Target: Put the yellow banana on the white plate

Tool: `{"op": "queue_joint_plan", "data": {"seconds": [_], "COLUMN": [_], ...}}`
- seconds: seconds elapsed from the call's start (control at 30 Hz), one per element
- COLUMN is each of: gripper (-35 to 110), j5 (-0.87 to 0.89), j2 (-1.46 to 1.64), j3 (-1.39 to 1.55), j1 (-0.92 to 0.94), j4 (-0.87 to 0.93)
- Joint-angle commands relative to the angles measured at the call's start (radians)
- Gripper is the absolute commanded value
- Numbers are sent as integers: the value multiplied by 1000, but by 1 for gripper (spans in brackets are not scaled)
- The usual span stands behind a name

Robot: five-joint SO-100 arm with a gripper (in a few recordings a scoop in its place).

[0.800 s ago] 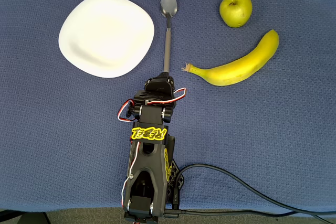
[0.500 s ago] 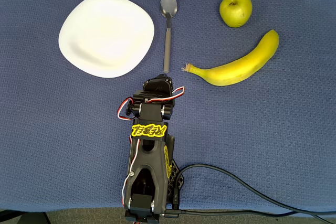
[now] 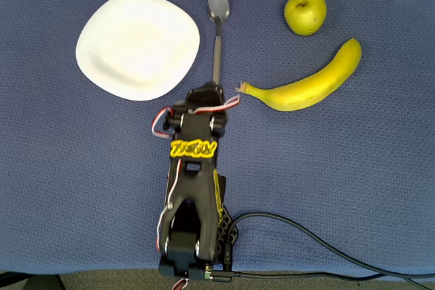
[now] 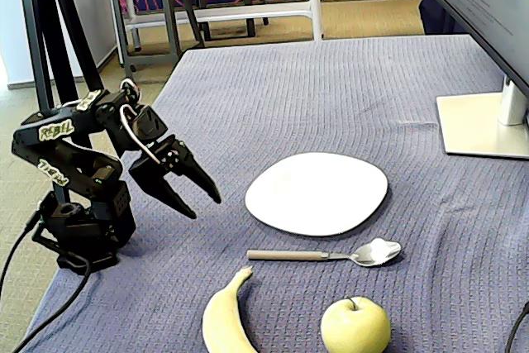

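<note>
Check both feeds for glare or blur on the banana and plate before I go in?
Overhead view: sharp, even light; white plate bright with its surface detail washed out; yellow banana crisp. Fixed view: plate evenly lit, banana cut off by the bottom edge, gripper in focus.

Your arm, folded low.
The gripper (image 4: 201, 205) points forward and down, its jaws parted, holding nothing, above the cloth.

Black arm (image 4: 78, 171), yellow lettering, red-white wires, black gripper (image 4: 207, 206).
</note>
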Motion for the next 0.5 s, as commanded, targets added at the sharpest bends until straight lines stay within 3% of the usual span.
{"op": "queue_joint_plan", "data": {"seconds": [0.0, 0.1, 0.33, 0.47], "gripper": [16, 13, 10, 16], "j5": [-117, -258, -403, -509], "j2": [-169, -307, -680, -819], "j3": [-176, -273, -592, -721], "j1": [38, 81, 212, 287], "j4": [20, 17, 21, 37]}}
